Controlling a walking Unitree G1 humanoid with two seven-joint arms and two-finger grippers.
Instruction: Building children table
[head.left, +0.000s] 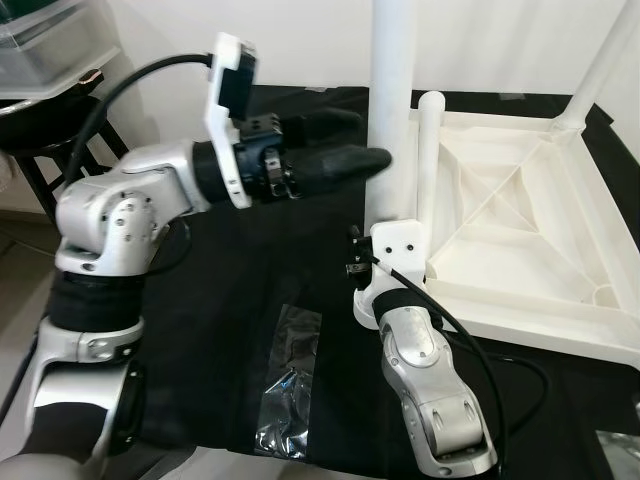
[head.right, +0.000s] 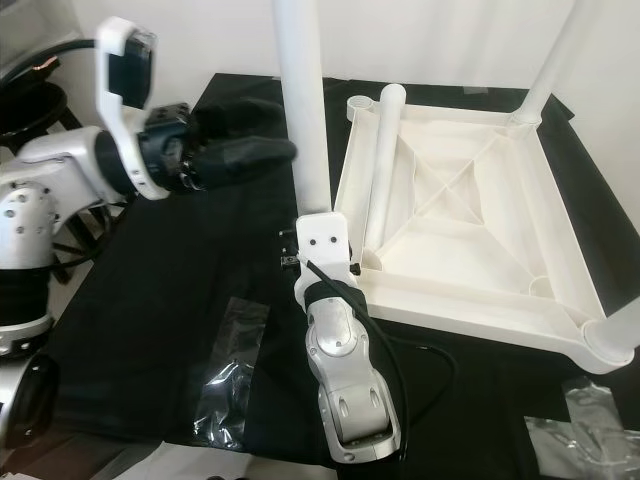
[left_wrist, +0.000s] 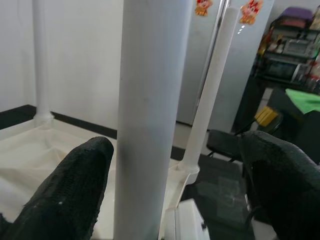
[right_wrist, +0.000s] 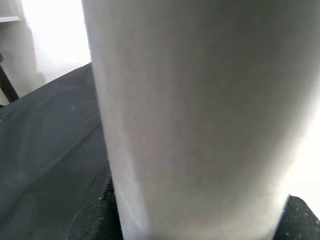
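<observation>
A white table leg (head.left: 392, 110) stands upright at the near left corner of the upturned white table frame (head.left: 520, 210), which lies on the black-covered tabletop (head.left: 230, 330). The right gripper (head.left: 385, 225) clamps the leg near its foot, jaws closed on it. The left gripper (head.left: 345, 145) sits higher, jaws spread wide around the leg, not pressing it. A second leg (head.left: 428, 180) lies just beside.

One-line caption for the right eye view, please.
Right gripper holds an upright white table leg beside the upturned tabletop; left gripper, fingers open, reaches in.
</observation>
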